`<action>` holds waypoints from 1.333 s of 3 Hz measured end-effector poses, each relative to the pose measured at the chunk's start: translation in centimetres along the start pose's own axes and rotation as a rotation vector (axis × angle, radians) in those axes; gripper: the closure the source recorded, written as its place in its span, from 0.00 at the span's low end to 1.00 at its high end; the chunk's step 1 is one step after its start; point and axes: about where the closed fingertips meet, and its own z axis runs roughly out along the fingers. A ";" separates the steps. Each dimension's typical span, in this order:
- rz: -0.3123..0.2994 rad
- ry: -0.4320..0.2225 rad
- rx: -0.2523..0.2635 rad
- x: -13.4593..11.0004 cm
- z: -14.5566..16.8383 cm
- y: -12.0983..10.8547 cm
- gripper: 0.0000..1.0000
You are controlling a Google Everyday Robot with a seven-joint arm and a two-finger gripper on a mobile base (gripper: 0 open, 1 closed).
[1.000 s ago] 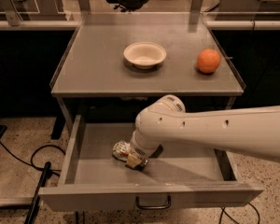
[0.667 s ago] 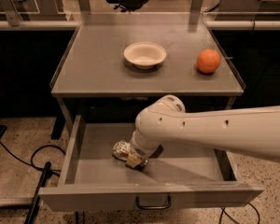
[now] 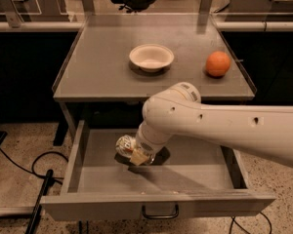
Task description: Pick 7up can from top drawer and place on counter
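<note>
The 7up can (image 3: 125,145), silvery and dented, is inside the open top drawer (image 3: 195,172), left of its middle. My gripper (image 3: 138,156) reaches down into the drawer from the right and is shut on the can, holding it tilted just above the drawer floor, with a dark shadow beneath. The white arm hides the can's right side. The counter (image 3: 102,72) lies above the drawer, behind the arm.
A white bowl (image 3: 151,57) stands near the middle of the counter and an orange (image 3: 218,63) at its right side. The drawer's wire handle (image 3: 159,212) faces the front. Black cables (image 3: 36,167) lie on the floor at the left.
The can has moved a little up with my gripper on it. The bowl and the orange have not moved.
</note>
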 end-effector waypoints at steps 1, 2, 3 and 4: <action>-0.005 -0.018 0.020 -1.4 -4.1 -1.0 1.00; -0.030 -0.029 0.062 -3.2 -8.6 -1.9 1.00; -0.072 -0.034 0.098 -5.1 -13.4 -2.4 1.00; -0.062 -0.038 0.093 -5.4 -13.9 -2.8 1.00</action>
